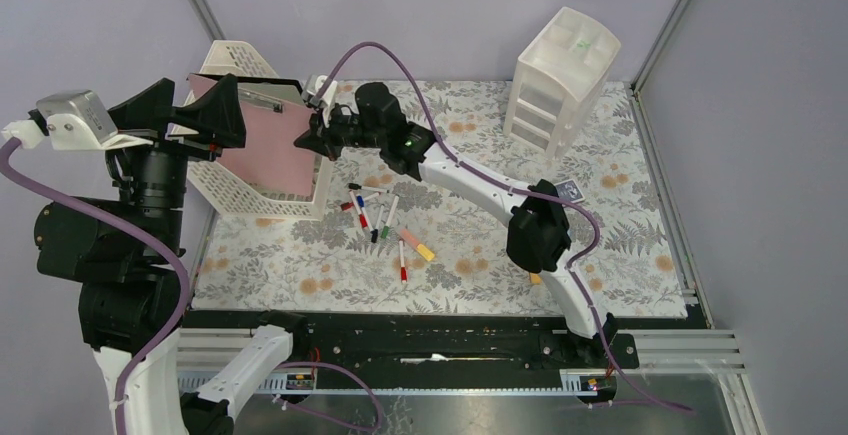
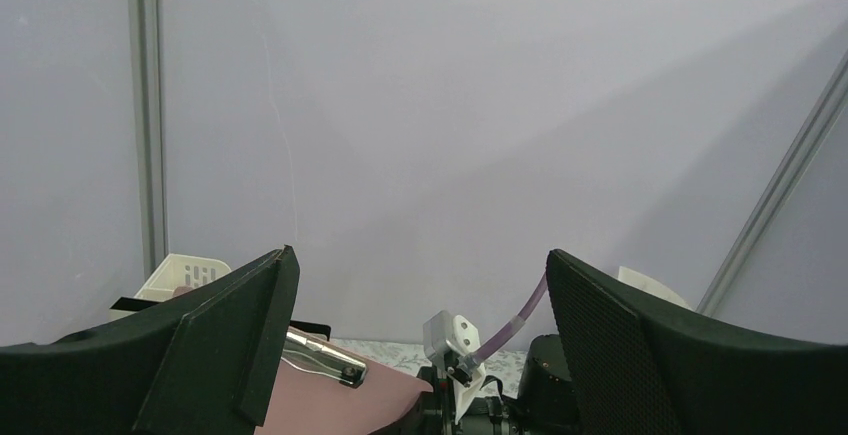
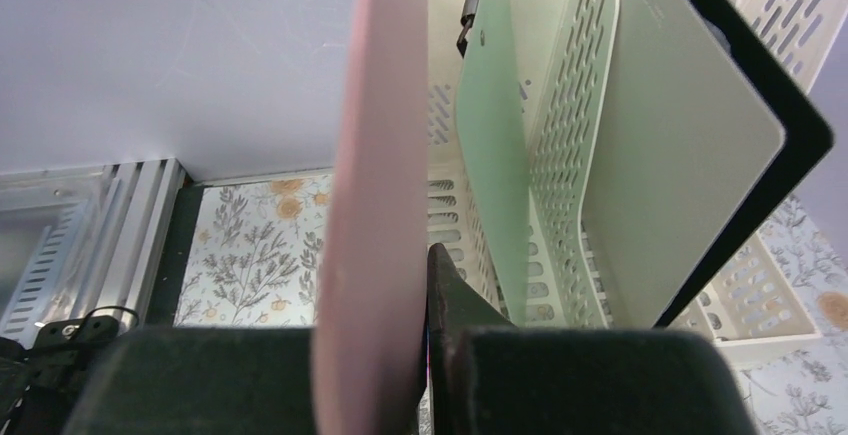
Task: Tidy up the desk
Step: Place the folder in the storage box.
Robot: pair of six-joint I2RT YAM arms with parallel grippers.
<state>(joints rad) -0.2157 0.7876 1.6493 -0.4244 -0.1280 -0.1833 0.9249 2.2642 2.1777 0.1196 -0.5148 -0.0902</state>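
From here the right gripper is mostly buried behind what it holds: in its own wrist view the pink clipboard stands edge-on between the fingers, which are clamped on it, and the board's top and bottom run out of the picture. I cannot tell whether its lower edge rests inside the cream lattice file rack or hangs just over it; from above the left arm covers the rack's near left corner and part of the board. Deeper in the rack a pale green clipboard stands in a slot, and beside it a pale board with a black rim, both cut off at the top.

The left gripper is raised high over the rack with its fingers spread wide and nothing between them; its camera sees mostly bare wall, with the pink clipboard's metal clip at the bottom edge.

The desk lies under both arms, its leaf-and-flower cloth reaching from the rack on the left to a white drawer unit at the far right. A loose scatter of markers lies near the middle, below the right arm's forearm. A small dark card sits near the drawer unit, and something orange peeks from under the right elbow, too hidden to name
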